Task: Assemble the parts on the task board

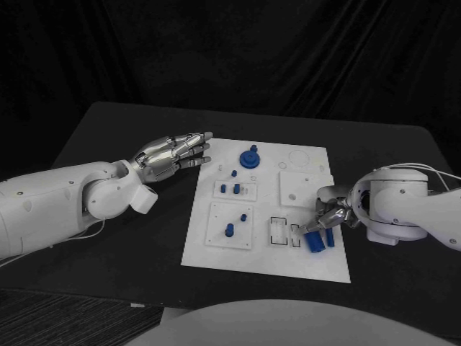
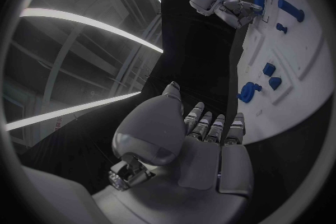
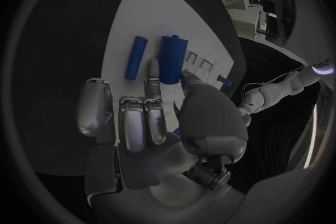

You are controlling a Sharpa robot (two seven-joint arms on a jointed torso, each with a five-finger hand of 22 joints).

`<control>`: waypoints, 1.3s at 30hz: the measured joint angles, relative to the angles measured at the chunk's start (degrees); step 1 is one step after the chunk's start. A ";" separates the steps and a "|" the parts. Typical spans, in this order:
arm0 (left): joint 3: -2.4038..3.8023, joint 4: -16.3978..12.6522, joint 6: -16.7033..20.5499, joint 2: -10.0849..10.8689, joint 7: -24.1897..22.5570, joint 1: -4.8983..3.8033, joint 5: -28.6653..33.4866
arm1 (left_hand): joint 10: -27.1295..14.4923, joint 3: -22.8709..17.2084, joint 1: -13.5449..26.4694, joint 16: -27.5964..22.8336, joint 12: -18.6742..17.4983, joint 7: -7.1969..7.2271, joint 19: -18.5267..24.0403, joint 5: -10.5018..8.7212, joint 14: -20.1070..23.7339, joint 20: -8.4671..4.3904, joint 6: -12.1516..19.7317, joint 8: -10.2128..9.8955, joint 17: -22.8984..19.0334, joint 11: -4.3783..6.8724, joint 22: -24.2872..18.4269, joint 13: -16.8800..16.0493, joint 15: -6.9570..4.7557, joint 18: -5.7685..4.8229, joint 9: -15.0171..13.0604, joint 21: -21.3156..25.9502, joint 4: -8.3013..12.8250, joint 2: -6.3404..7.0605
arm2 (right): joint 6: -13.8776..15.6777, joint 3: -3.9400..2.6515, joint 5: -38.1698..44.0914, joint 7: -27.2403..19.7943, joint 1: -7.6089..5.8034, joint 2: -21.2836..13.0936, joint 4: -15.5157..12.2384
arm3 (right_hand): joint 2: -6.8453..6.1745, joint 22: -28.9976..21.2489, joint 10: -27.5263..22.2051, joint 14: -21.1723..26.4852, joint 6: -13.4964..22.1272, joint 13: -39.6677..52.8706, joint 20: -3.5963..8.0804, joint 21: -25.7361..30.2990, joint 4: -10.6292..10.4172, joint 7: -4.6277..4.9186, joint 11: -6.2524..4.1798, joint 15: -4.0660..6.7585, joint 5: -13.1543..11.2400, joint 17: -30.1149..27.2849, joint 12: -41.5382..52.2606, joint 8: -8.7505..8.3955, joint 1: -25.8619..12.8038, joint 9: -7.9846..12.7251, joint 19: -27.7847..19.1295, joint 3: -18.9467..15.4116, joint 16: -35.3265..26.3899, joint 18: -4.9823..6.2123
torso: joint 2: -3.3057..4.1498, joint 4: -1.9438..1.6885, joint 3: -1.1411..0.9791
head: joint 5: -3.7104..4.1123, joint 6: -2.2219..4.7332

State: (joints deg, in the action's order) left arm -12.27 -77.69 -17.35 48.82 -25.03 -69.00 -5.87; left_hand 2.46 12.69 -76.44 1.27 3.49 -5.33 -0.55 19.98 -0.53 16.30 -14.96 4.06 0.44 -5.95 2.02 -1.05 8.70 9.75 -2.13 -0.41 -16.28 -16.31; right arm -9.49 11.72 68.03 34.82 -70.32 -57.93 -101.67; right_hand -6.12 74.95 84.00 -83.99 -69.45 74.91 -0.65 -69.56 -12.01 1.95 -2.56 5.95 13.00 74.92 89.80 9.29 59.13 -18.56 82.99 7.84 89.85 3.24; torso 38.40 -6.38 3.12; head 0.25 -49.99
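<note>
The white task board (image 1: 293, 259) lies mid-table. Near its right edge lie a thick blue cylinder (image 1: 314, 242) and a slim blue rod (image 1: 330, 238). My right hand (image 1: 329, 216) reaches over them; in the right wrist view its thumb and one finger hang over the near end of the thick cylinder (image 3: 171, 56), with the slim rod (image 3: 135, 57) beside it. My left hand (image 1: 173, 155) hovers at the board's far left corner, fingers stretched out and holding nothing. A round blue part (image 1: 251, 157) stands at the board's far side, and small blue pegs (image 1: 230, 189) stand in a narrow oblong plate.
A square plate holds two more blue pieces (image 1: 230, 231) on the board's near left. Empty slots (image 1: 282, 231) lie just left of the cylinder. Bare black table (image 1: 137, 245) surrounds the board; a dark curtain hangs behind.
</note>
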 measured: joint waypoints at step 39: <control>0.00 0.45 -0.19 -0.52 0.22 0.40 0.00 | 0.00 0.00 0.00 0.00 0.00 0.00 0.00 0.21 0.00 0.00 0.00 0.00 -0.02 0.00 0.01 0.01 0.00 0.00 0.00 0.00 0.00 0.00 | 7.67 0.20 -14.72 -1.44 -3.11 -2.39 -2.45 | 0.35 -0.02 -0.50 -0.17 7.03 0.03 0.85 2.62 -0.62 -1.19 -0.54 0.73 28.61 -0.01 0.00 9.39 1.81 -18.91 0.44 1.20 -1.80 0.79 | -0.14 0.03 -0.02 | -0.48 0.00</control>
State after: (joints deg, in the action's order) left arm -12.27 -77.25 -17.54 48.30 -24.81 -68.59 -5.87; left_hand 2.46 12.69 -76.44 1.27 3.49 -5.33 -0.55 20.19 -0.53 16.30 -14.96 4.06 0.43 -5.95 2.03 -1.04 8.70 9.75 -2.12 -0.41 -16.28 -16.31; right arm -1.82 11.91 53.31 33.38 -73.43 -60.32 -104.12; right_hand -5.78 74.93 83.50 -84.15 -62.42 74.93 0.20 -66.94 -12.63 0.76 -3.10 6.68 41.61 74.91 89.80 18.68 60.94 -37.47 83.43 9.04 88.05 4.02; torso 38.26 -6.36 3.10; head -0.23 -49.99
